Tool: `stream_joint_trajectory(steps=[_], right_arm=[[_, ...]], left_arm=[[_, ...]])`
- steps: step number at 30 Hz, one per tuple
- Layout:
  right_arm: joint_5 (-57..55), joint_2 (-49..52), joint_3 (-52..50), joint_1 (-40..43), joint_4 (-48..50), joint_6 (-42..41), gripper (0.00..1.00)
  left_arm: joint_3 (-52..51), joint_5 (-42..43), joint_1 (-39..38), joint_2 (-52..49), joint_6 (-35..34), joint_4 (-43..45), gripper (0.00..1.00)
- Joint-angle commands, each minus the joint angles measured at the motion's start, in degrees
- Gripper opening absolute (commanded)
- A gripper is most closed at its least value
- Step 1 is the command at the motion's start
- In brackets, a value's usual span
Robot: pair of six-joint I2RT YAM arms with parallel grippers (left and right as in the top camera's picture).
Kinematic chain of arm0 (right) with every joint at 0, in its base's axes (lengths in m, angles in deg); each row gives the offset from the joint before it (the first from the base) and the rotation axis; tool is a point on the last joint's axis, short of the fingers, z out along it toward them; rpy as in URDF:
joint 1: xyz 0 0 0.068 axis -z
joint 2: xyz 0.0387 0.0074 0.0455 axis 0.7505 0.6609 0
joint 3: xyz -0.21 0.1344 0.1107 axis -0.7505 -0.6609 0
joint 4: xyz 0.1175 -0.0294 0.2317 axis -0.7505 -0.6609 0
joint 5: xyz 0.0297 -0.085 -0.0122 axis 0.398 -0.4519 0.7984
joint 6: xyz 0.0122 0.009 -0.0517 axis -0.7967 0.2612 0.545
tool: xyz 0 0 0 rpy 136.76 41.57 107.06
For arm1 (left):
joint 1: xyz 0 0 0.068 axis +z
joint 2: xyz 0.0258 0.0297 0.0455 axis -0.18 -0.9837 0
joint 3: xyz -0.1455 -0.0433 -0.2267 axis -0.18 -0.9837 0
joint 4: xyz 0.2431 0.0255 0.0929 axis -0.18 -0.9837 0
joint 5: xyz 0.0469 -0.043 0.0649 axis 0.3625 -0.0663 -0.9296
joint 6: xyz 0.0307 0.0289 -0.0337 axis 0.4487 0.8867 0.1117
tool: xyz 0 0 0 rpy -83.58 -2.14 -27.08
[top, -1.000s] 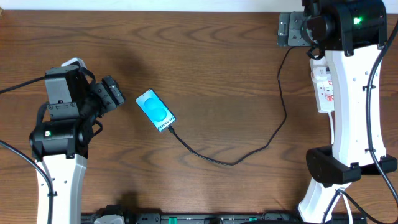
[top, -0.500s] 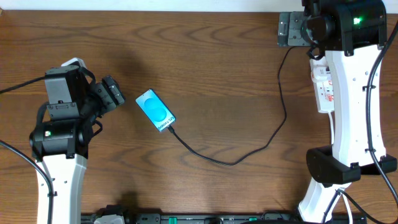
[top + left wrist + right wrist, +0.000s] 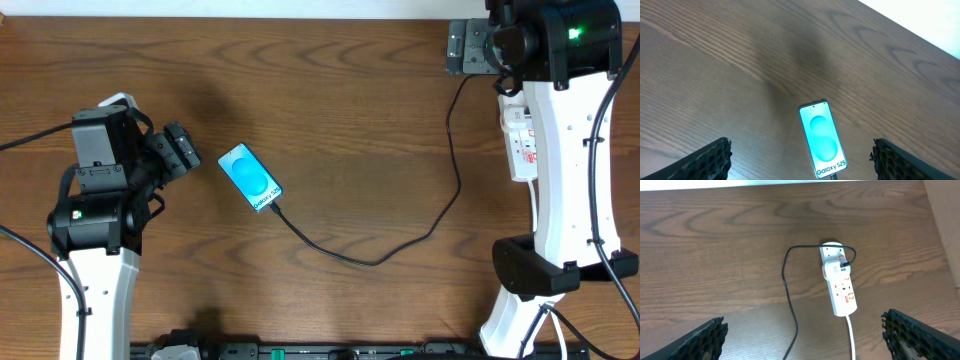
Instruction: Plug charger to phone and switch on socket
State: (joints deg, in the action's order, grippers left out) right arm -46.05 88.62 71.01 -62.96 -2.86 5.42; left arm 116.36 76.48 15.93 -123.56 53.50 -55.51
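Your left tool [image 3: 183, 150] hangs released near the phone [image 3: 250, 178], pointing at it; your right tool [image 3: 468, 48], also released, is well apart.

- site type: robot test bench, lab-like setting.
- evidence: left arm [image 3: 100, 290] and right arm [image 3: 565, 180], white-cased, stand at the near edge of a wood-grain table [image 3: 350, 90].
- evidence: a green lamp [image 3: 575, 33] is lit on each arm.
- evidence: phone [image 3: 250, 178], charger [image 3: 380, 258] and socket [image 3: 515, 140] lie on the bare top.
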Motion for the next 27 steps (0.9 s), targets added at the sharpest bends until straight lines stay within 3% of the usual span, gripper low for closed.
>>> stream_joint_trajectory(steps=[1,15,27], right_arm=[[-1.2,-0.7,-0.2,-0.3,0.0,-0.7,0.99],[-1.2,-0.7,-0.2,-0.3,0.0,-0.7,0.99],[-1.2,-0.7,-0.2,-0.3,0.0,-0.7,0.99]], left_arm=[[0.5,-0.7,0.1,0.1,0.8,0.2,0.91],[0.2,-2.1,0.1,1.7,-0.3,-8.3,0.91],[-2.0,-4.8,0.1,18.4,-0.3,-10.0,0.91]])
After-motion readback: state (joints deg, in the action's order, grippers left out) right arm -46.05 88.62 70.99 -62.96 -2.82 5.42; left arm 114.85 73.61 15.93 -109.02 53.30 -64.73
